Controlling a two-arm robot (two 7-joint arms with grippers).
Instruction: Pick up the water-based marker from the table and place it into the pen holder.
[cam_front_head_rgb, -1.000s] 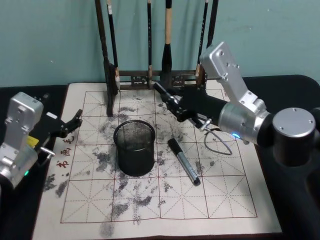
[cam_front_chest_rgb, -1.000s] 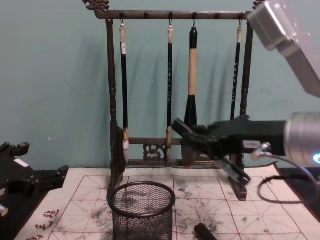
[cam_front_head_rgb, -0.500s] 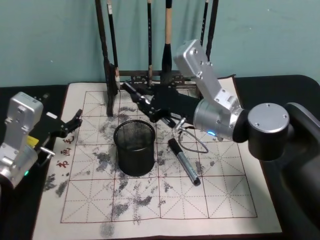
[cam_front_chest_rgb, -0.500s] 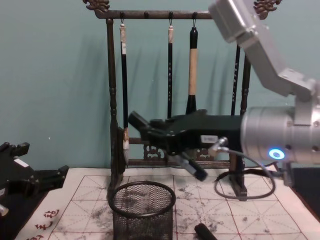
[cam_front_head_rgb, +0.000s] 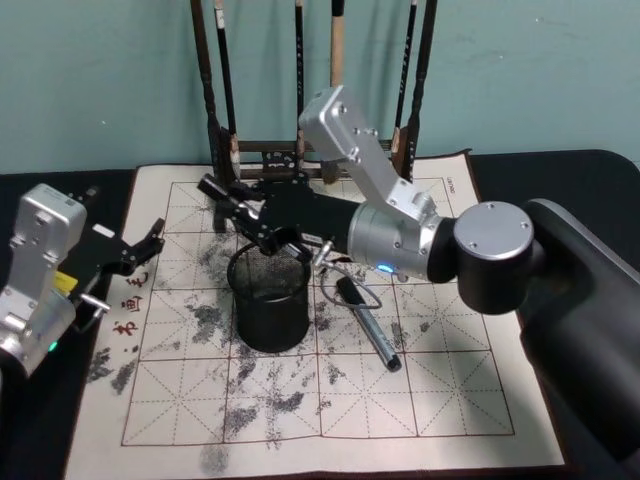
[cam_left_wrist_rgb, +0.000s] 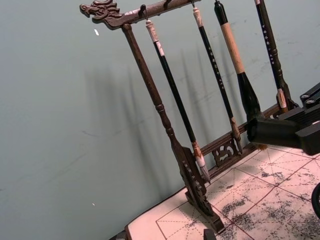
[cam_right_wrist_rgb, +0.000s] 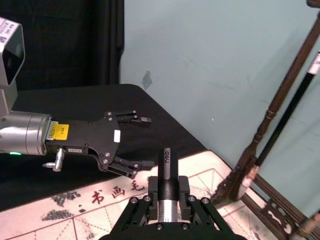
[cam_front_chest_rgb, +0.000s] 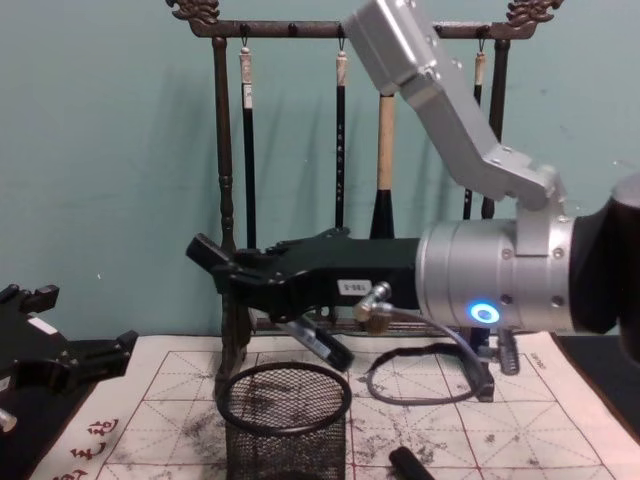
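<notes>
- A slim dark water-based marker (cam_front_chest_rgb: 322, 346) is held pinched between the fingers of the right gripper (cam_front_chest_rgb: 235, 275). It is tilted, with its lower end just above the rim of the pen holder.
- The small round black wire-mesh pen holder (cam_front_head_rgb: 268, 315) stands on the white felt mat (cam_front_head_rgb: 450, 400) with red grid lines, which is spread on the dark bench (cam_front_head_rgb: 560, 175).
- The carry is judged nearly done, and the drop into the cup is the step in hand.
- Next, the marker's low end should be centred over the opening, the wrist tipped more upright, and the fingers then spread.
- A second black-capped marker (cam_front_head_rgb: 368, 325) lies on the mat just beside the holder.
- The left gripper (cam_front_head_rgb: 152, 248) is parked at the mat's left edge, fingers spread.
</notes>
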